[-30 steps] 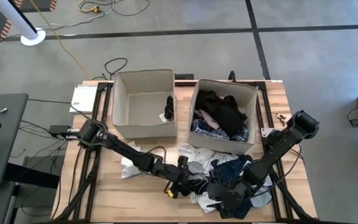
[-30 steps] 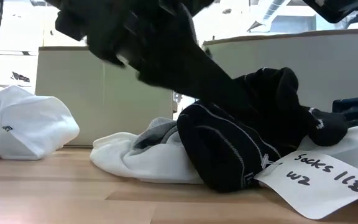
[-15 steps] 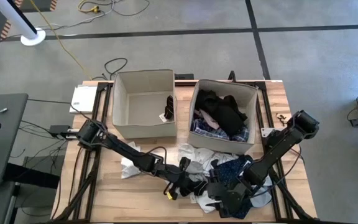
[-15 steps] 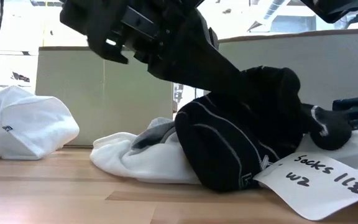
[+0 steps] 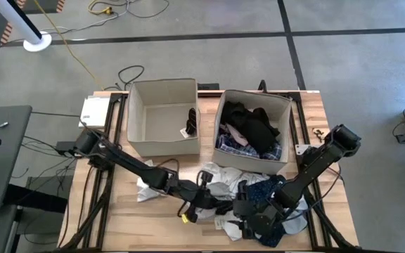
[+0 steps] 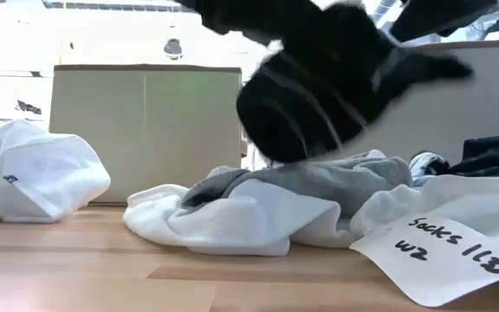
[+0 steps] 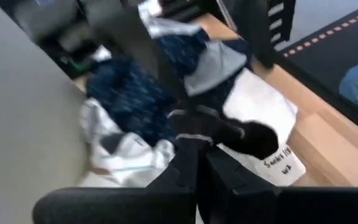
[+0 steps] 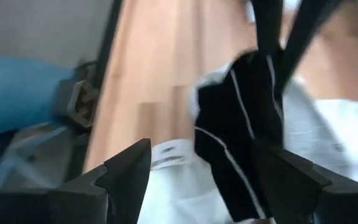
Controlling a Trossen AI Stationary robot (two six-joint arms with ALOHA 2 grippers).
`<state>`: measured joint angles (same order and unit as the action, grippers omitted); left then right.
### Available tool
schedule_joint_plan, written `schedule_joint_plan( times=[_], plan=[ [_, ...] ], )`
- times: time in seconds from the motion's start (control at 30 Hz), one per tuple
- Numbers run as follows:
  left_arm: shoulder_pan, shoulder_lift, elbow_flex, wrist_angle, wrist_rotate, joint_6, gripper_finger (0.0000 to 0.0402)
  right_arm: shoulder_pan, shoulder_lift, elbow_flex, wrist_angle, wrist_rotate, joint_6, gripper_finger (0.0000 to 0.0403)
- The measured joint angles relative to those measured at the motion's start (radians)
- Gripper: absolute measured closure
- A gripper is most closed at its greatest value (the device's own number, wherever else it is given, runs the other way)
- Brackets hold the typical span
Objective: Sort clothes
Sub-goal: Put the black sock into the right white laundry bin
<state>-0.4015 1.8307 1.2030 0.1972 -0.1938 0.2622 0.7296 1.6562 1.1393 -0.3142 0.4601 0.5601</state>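
A soft black garment (image 6: pixel 336 82) with thin pale stripes hangs off the tabletop (image 5: pixel 160 225), bunched and drooping, pinched in the clenched fingers of the left gripper (image 5: pixel 204 202) near the front middle. In the right wrist view the same black cloth (image 8: pixel 241 124) dangles just beyond that arm's spread, released fingers (image 8: pixel 126 171). The right gripper (image 5: pixel 248 223) sits just right of the front middle, over the heap of clothes.

Under the lifted piece lies a crumpled pile: a grey knit garment (image 6: pixel 319 182) resting on ribbed white fabric (image 6: pixel 223 221), with navy dotted cloth (image 5: pixel 262 190) to the right. A paper tag (image 6: pixel 444 247) with handwriting rests against the white cloth at the near right. A separate white bundle (image 6: pixel 33 178), smooth and rounded, sits well apart on the left.

Two beige fabric boxes stand at the far side. The left box (image 5: pixel 138 105) holds one small black item (image 5: pixel 191 121); the right box (image 5: pixel 285 116) is filled with black, pink and blue plaid garments. The left arm's dark links cross over the pile, hiding part of it from above.
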Motion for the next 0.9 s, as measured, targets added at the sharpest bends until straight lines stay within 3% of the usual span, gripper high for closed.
schedule_joint_plan(
  times=[0.27,0.43,0.63,0.73,0.9],
  plan=[
    [0.000,-0.140,0.000,-0.108,-0.013,0.041,0.0401,-0.003,-0.044,0.000,-0.037,0.286,-0.050,0.0111],
    [0.000,-0.171,0.000,-0.148,-0.028,0.043,0.0401,-0.017,-0.071,0.000,0.007,0.400,-0.159,0.0111],
    [0.000,-0.171,0.000,-0.139,-0.036,0.064,0.0401,-0.056,-0.073,0.000,0.113,0.349,-0.295,0.0111],
    [0.000,-0.171,0.000,-0.136,-0.048,0.082,0.0401,-0.078,-0.072,0.000,0.135,0.257,-0.304,0.0111],
    [0.000,-0.178,0.000,-0.141,-0.056,0.104,0.0401,-0.092,-0.072,0.000,0.132,0.242,-0.304,0.0111]
  ],
)
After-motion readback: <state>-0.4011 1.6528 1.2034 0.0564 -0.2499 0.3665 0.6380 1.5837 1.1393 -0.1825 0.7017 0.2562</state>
